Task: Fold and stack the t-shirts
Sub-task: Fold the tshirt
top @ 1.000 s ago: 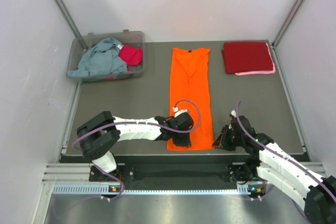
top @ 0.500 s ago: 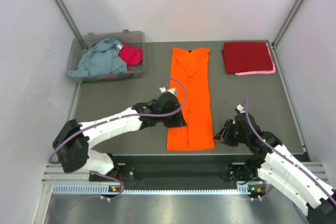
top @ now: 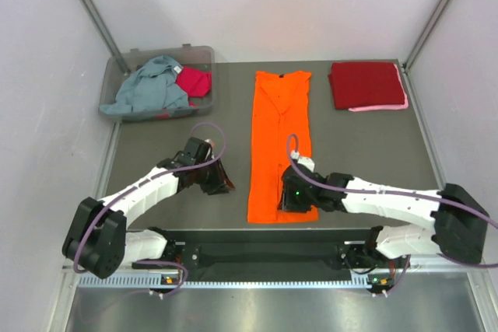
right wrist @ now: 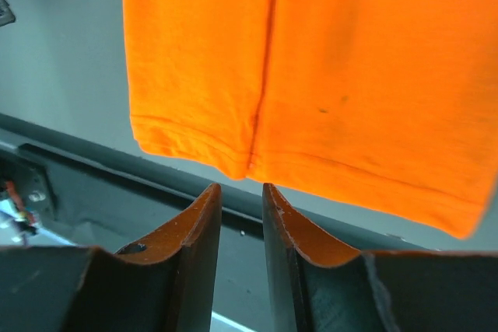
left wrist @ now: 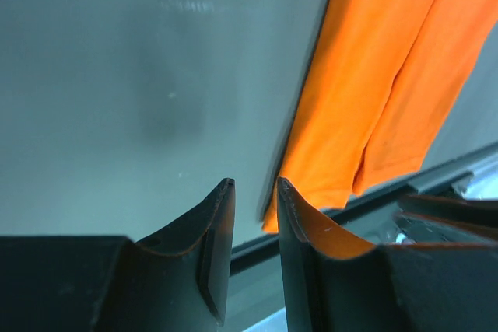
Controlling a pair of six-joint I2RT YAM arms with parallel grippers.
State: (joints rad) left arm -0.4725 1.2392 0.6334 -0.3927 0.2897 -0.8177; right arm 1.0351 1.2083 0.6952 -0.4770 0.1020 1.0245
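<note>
Just ahead of the right gripper (right wrist: pixel 241 192) lies the orange t-shirt (right wrist: pixel 311 75), hem nearest; its jaws are nearly closed, empty. The left gripper (left wrist: pixel 253 192), likewise narrow and empty, has the shirt to its right.

Robot lab test cell: plain white walls (top: pixel 31 114), aluminium frame (top: pixel 89 5), grey tabletop (top: pixel 171 145), two bolted arms, cabling (top: pixel 210 134).
</note>
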